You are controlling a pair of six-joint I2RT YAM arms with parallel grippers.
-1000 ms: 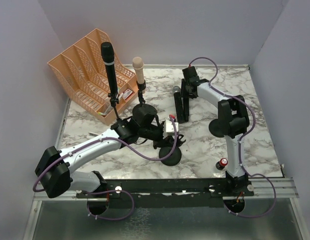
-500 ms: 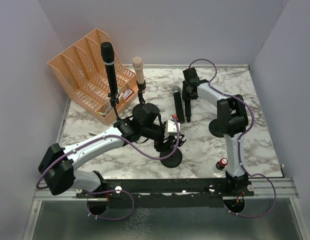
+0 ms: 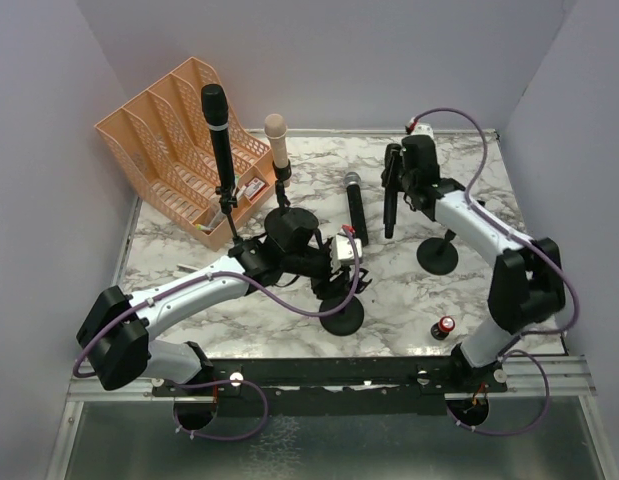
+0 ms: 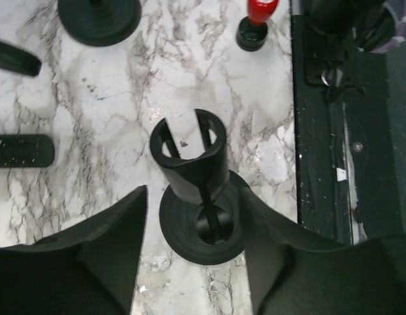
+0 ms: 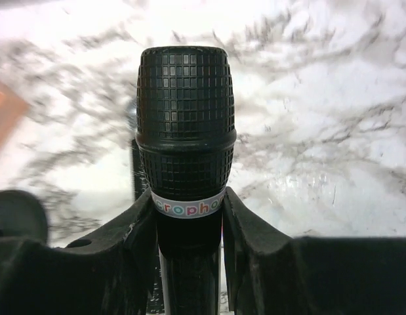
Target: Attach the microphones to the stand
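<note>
Top view: my right gripper is clamped on the held black microphone over the marble table, and the silver-headed microphone lies flat just beside it. The mounted black microphone and the peach-pink microphone stand clipped near the orange file rack. My left gripper hovers at the empty stand. Left wrist view: jaws wide, either side of that stand's clip and not touching it, with a red-topped battery beyond. Right wrist view: fingers pinch just below the grille. I judge the microphone rigid, smooth and top-heavy, so I would grip the body, never the mesh. The lying microphone and the 2nd base crowd my route.
</note>
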